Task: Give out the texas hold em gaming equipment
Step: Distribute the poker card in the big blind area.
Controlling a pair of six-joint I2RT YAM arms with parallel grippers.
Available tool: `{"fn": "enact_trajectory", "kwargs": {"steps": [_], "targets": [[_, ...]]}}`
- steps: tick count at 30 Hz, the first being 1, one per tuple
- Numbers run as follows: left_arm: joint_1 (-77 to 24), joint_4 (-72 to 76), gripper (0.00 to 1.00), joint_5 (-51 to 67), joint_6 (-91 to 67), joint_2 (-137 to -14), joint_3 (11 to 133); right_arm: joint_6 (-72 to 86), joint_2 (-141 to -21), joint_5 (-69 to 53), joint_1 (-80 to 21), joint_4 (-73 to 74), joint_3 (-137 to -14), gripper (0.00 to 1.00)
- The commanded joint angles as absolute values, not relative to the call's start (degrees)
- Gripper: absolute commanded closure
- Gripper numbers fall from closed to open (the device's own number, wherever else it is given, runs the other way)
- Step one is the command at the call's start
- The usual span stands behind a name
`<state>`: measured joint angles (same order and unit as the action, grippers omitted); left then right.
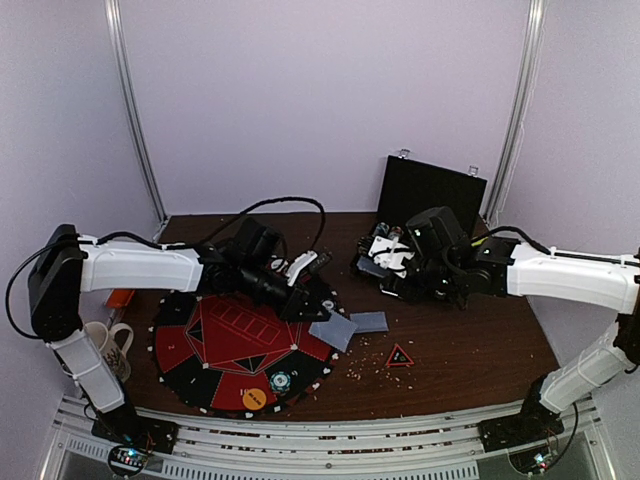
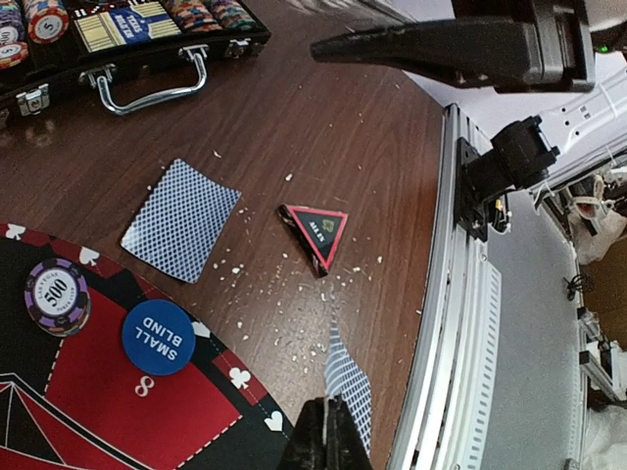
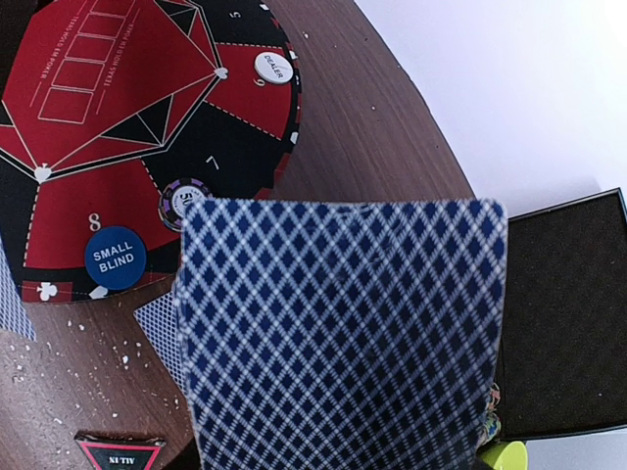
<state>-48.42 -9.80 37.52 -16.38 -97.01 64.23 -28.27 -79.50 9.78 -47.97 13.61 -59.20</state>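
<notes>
blue-diamond right-hand card [image 3: 343,333] fills most of right wrist view, upright and off the table. right gripper [image 1: 381,260] grasping it, fingers hidden behind it; can't tell if single card or stack. past it toward 10 o'clock: red-black poker mat [image 3: 127,117], blue small blind disc [image 3: 110,259] by seat 8, purple 500 chip [image 3: 182,199] by seat 7 with its lower part hidden by the card, white dealer button [image 3: 273,68] by seat 6. all three lie on the mat.

left wrist view: left gripper [image 2: 328,441] at 6 o'clock, clenched on the corner of a pinched card [image 2: 345,377], which is lifted and tilted above the wood table [image 2: 323,127]. loose card [image 2: 181,220] lies flat, face down, at 10 o'clock from the gripper, just off the mat edge. all-in triangle [image 2: 315,233] sits just beside the loose card at its 3 o'clock, not touching. chip and disc lie close together at 9 o'clock, apart. black chip case [image 2: 118,39] open at 11 o'clock, chip rows and a boxed deck inside, metal handle facing the cards. white specks scattered around the triangle.

top view: mat at 7 o'clock of the table, case at 1 o'clock with lid upright, right gripper just in front of it, left gripper over the mat's 2 o'clock edge. white mug [image 1: 108,345] at 9 o'clock, off the mat.
</notes>
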Motion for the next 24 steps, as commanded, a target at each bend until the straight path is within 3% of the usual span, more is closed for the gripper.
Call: {"fn": "enact_trajectory", "kwargs": {"steps": [1,13,18,24], "targets": [[-48.61,-6.56,1.0,37.13,-18.83,-96.26,61.87,-28.12,-77.43,11.5,-47.82,14.71,-59.95,0.51],[-46.46,-20.55,1.0,35.94,-8.32,-97.62,62.71,-27.8,-77.61,11.25,-47.83,14.65,-59.27,0.51],[-46.93,-16.35,1.0,39.52,-10.82,-99.81,61.71,-27.48,-78.12,11.3,-47.86,15.07,-59.6,0.51],[-46.94,1.3,1.0,36.64,-23.93,-99.76,60.08,-27.2,-77.23,13.1,-47.77,14.96,-58.58,0.51]]}}
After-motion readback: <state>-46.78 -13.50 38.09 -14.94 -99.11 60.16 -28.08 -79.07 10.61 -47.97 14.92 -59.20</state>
